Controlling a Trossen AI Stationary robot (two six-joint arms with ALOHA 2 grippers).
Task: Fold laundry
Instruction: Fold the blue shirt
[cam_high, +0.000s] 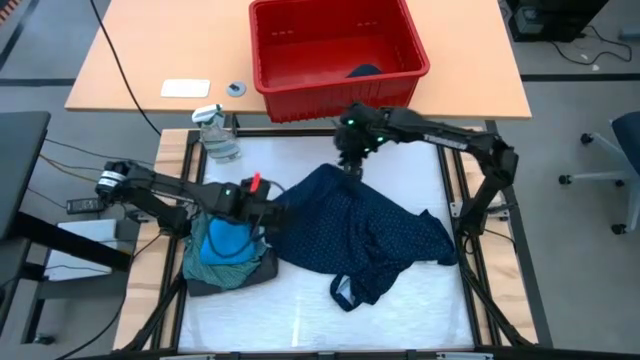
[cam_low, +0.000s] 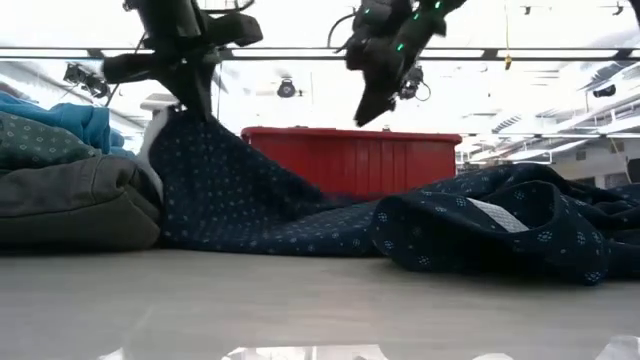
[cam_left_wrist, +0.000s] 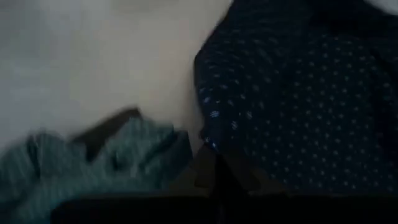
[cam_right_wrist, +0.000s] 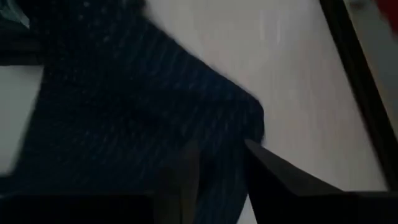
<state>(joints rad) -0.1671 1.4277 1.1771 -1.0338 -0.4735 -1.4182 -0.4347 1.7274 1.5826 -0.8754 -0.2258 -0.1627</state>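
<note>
High view: navy dotted piece (cam_high: 365, 235) spread across centre of the table (cam_high: 300, 310). Left tool (cam_high: 268, 212) clenched on its left edge, beside the folded pile (cam_high: 228, 255). Right tool (cam_high: 352, 163) above its upper corner, fingers parted, cloth released.

Bright overhead room light; both wrist views dim and blurred.

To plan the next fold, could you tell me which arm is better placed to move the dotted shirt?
Left, probably: the left gripper pinches a lifted edge of the dotted shirt, while the right gripper hangs open above it, holding nothing.
</note>
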